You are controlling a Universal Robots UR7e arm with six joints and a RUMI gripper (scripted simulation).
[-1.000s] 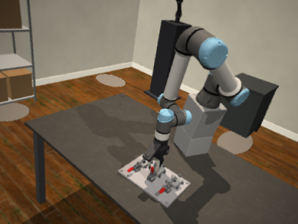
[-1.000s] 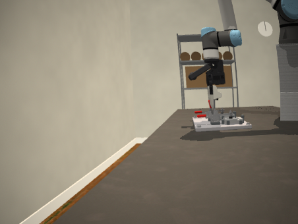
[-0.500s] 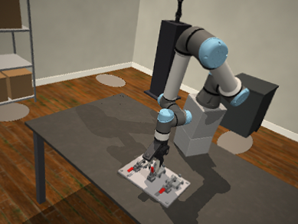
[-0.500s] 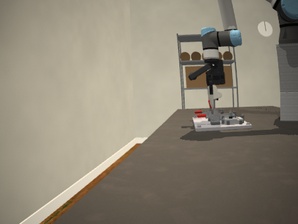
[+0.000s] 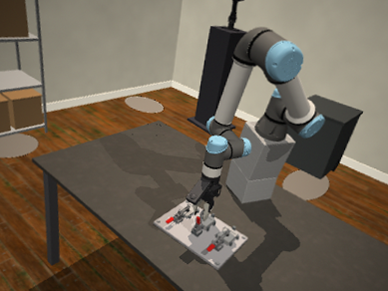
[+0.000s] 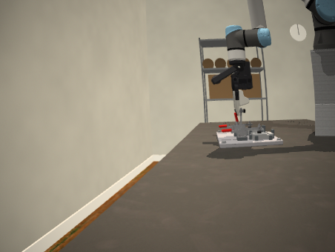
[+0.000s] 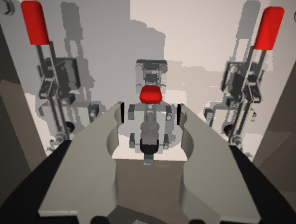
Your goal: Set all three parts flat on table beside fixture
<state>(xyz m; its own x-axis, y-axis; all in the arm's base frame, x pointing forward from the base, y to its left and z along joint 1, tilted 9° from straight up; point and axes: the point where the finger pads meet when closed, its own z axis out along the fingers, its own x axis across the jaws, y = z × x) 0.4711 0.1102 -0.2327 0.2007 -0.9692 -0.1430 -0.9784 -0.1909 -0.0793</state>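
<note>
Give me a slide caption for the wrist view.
Open tool straddling the middle clamp's red handle above the fixture.

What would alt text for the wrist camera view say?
Two pale grey gripper fingers stand apart on either side of the upright red-handled middle toggle clamp on the white fixture plate, holding nothing. Two more red-handled clamps flank it.

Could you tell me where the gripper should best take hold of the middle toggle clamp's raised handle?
Probably on the red-tipped lever of the middle clamp, coming straight down from above. It stands upright between the open gripper's fingers, its narrow sides facing the pads, while the outer clamps' levers lie flat.
</note>
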